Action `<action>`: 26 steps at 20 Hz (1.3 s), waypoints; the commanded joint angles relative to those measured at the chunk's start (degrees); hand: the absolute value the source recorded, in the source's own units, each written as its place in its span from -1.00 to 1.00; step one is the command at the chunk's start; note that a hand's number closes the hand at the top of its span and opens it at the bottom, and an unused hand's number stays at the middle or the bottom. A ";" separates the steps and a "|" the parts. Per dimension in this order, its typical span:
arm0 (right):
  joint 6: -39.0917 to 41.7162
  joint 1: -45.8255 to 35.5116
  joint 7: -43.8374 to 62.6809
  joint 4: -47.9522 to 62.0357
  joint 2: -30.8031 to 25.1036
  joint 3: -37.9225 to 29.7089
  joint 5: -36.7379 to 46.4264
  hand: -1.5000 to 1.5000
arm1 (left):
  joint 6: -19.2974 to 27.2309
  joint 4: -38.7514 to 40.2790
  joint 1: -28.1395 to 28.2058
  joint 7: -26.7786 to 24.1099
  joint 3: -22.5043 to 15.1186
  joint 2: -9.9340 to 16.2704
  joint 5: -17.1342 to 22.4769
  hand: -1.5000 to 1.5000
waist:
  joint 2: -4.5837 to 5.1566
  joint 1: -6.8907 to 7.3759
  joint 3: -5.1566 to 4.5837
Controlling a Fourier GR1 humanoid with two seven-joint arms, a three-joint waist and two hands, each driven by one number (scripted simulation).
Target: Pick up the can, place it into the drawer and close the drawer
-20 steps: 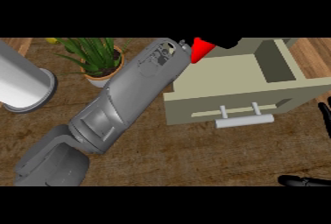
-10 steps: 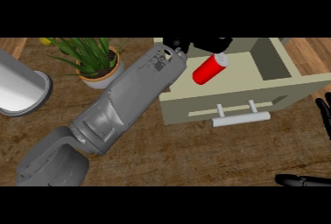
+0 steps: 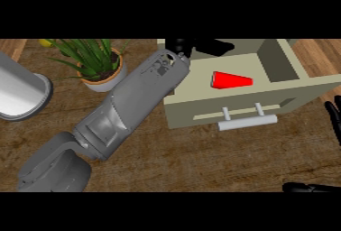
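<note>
Red metal can (image 3: 231,80) lying inside the open beige box-shaped drawer (image 3: 266,97), left hand (image 3: 200,45) above its back edge with fingers apparently relaxed and holding nothing, right hand (image 3: 333,118) resting open at right; risk: withdrawing forearm snagging the drawer wall.

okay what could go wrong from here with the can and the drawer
The red can lies inside the open drawer, apart from the left hand, which hangs over the drawer's back. Closing now might catch that hand or its forearm across the drawer's left wall. The can, lying on its side, may roll when the handle is pushed.
</note>
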 commanded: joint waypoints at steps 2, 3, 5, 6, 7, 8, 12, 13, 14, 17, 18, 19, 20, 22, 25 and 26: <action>-0.28 -1.41 -2.08 0.45 -1.34 -0.86 2.20 -1.00 | 2.50 -1.31 -0.79 1.30 -1.25 -0.01 2.04 -1.00 | -0.01 -0.01 0.03; -0.56 -0.38 -1.90 -2.30 -1.31 1.03 5.46 -1.00 | 2.26 -0.62 2.41 -3.35 0.26 -0.01 2.55 -1.00 | 0.29 -0.01 -0.08; 1.16 0.82 -4.55 -3.30 -4.49 -0.99 7.18 -1.00 | 1.99 -0.69 1.15 -2.50 0.93 -0.01 3.58 -1.00 | 0.04 0.01 -0.05; 0.80 -0.43 -4.55 -3.28 -4.82 -0.36 8.56 -1.00 | 1.66 -1.01 -0.32 -0.72 1.17 -0.01 4.52 -1.00 | 0.06 0.10 -0.05; 0.42 0.07 -4.31 -4.69 -4.93 0.75 11.11 -1.00 | 2.16 -2.11 0.85 -1.92 0.62 -0.01 4.70 -1.00 | -0.10 0.41 -0.08; -0.14 -0.38 -4.60 -5.02 -4.69 1.92 13.19 -1.00 | 2.72 -3.86 1.86 -1.22 -0.34 -0.01 5.25 -1.00 | -0.44 1.34 -0.09; 0.90 -0.58 -7.39 -5.42 -6.26 3.59 16.53 -1.00 | 4.09 -4.34 1.08 -1.83 -0.16 -0.01 7.60 -1.00 | -0.19 0.36 -0.02; 0.24 -4.36 -5.81 -4.11 -6.97 4.25 17.85 -1.00 | 2.27 -3.99 -0.53 -2.87 1.17 -0.01 8.07 -1.00 | -0.05 1.65 -0.08; 0.45 -4.61 -5.28 -4.57 -7.78 4.44 19.06 -1.00 | 3.40 -3.62 0.72 -4.31 1.76 -0.01 8.71 -1.00 | -0.03 1.65 -0.10; -0.31 -2.51 -8.08 -4.40 -8.25 7.13 26.18 -1.00 | 3.83 -4.22 -1.31 -3.19 1.76 -0.01 9.52 -1.00 | -0.61 2.99 -0.08; -0.87 -4.72 -6.10 -4.12 -8.96 7.83 28.51 -1.00 | 5.86 -7.07 0.88 -4.83 0.52 -0.01 10.22 -1.00 | -0.59 2.89 -0.11; -1.20 -3.47 -7.13 -4.36 -9.44 7.83 30.57 -1.00 | 4.41 -4.85 -1.16 -3.57 0.84 -0.01 9.46 -1.00 | -0.86 3.76 -0.10; -1.22 -6.21 -6.61 -1.16 -10.39 8.60 32.64 -1.00 | 5.78 -6.17 -0.37 -3.87 0.40 -0.01 10.04 -1.00 | -0.76 4.22 -0.10; -1.95 -5.15 -8.06 -1.98 -10.96 12.49 38.99 -1.00 | 6.77 -6.52 -0.48 -3.84 -0.46 -0.01 9.97 -1.00 | -0.92 4.27 -0.11; -2.76 -8.73 -5.22 2.06 -11.91 14.05 44.92 -1.00 | 5.67 -5.76 -1.30 -3.15 -0.66 -0.01 9.58 -1.00 | -1.07 5.54 -0.13; -4.13 -6.05 -10.29 4.73 -13.10 14.27 47.27 -1.00 | 6.64 -7.14 -1.78 -1.80 -0.88 -0.01 9.84 -1.00 | -1.26 5.74 -0.07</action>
